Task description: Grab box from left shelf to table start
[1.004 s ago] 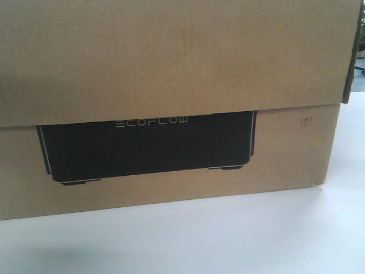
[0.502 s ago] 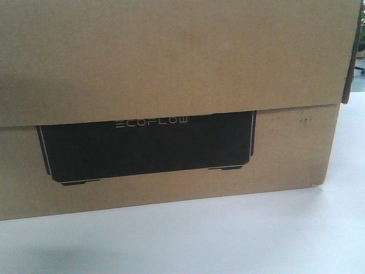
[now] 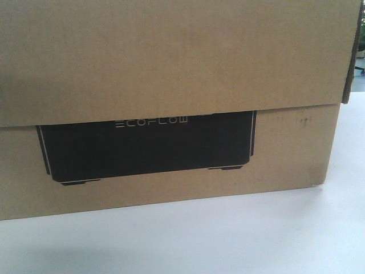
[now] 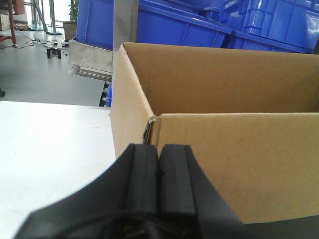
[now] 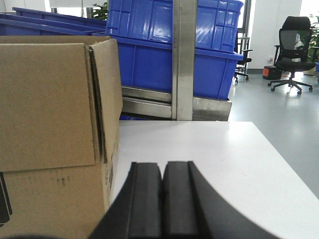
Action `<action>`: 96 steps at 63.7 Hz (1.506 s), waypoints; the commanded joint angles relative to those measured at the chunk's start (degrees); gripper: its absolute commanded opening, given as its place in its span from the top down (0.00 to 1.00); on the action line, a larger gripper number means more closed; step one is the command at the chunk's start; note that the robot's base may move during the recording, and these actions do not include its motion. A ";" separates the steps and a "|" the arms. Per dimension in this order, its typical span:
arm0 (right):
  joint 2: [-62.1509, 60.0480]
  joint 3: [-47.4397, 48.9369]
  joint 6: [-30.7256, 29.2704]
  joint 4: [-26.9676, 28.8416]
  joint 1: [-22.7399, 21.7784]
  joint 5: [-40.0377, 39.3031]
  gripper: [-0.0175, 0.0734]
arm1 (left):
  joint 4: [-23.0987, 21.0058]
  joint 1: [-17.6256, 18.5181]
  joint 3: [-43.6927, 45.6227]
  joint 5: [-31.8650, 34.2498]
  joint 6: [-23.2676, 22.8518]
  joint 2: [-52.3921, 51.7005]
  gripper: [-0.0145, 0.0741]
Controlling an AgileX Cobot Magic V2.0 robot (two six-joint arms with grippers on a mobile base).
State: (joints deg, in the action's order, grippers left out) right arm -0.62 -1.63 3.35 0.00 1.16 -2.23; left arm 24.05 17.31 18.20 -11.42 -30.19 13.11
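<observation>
Front view: the box sits on the white table, its ECOFLOW panel low at 7 o'clock. Left wrist: the left end effector, level, pads pressed together, near the box's corner. Right wrist: the right end effector, also pressed together, points at the shelf at 12 o'clock, box at 9.

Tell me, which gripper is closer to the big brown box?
Left, I think. The left gripper sits shut right in front of the box, near its corner. The right gripper, also shut, hangs over the table just beside the box's right end.
</observation>
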 commanded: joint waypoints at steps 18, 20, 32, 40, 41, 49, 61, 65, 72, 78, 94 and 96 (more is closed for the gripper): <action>-0.75 0.92 -0.88 0.00 -0.34 -5.45 0.75 | -0.12 -0.18 0.98 5.21 -0.26 0.45 0.94; -0.75 0.92 -0.88 0.00 -0.34 -5.45 0.75 | -0.83 -0.18 0.27 5.38 -0.26 0.45 0.94; -0.75 0.92 -0.88 0.00 -0.34 -5.38 0.75 | -24.05 -5.17 -6.12 10.82 27.76 -4.46 0.94; -0.75 0.92 -0.88 0.00 -0.34 -5.38 0.75 | -29.86 -10.44 -11.89 18.61 31.22 -8.37 0.94; -0.75 0.92 -0.88 0.00 -0.34 -5.38 0.75 | -29.86 -10.87 -12.44 18.99 31.22 -8.99 0.94; -0.75 0.92 -0.88 0.00 -0.34 -5.38 0.75 | -29.86 -12.32 -16.72 19.01 31.22 -12.33 0.94; -0.75 0.92 -0.88 0.00 -0.34 -5.38 0.75 | -29.86 -12.32 -19.86 18.47 31.10 -14.34 0.94; -0.75 0.92 -0.88 0.00 -0.34 -5.38 0.75 | -29.86 -12.32 -19.86 18.47 31.10 -14.34 0.94; -0.75 0.92 -0.88 0.00 -0.34 -5.38 0.75 | -29.75 -12.32 -19.86 18.08 31.10 -14.34 0.94; -0.75 0.92 -0.88 0.00 -0.34 -5.38 0.75 | -29.75 -12.32 -19.86 18.08 31.10 -14.34 0.94; -0.75 0.92 -0.88 0.00 -0.34 -5.38 0.75 | -29.75 -12.32 -19.86 18.08 31.10 -14.34 0.94; -0.75 0.92 -0.88 0.00 -0.34 -5.38 0.75 | -29.75 -12.32 -19.86 18.08 31.10 -14.34 0.94</action>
State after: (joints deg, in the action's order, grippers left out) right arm -0.62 -1.63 3.25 0.00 1.16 -2.48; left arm -5.28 4.99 -1.71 2.04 0.77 -0.60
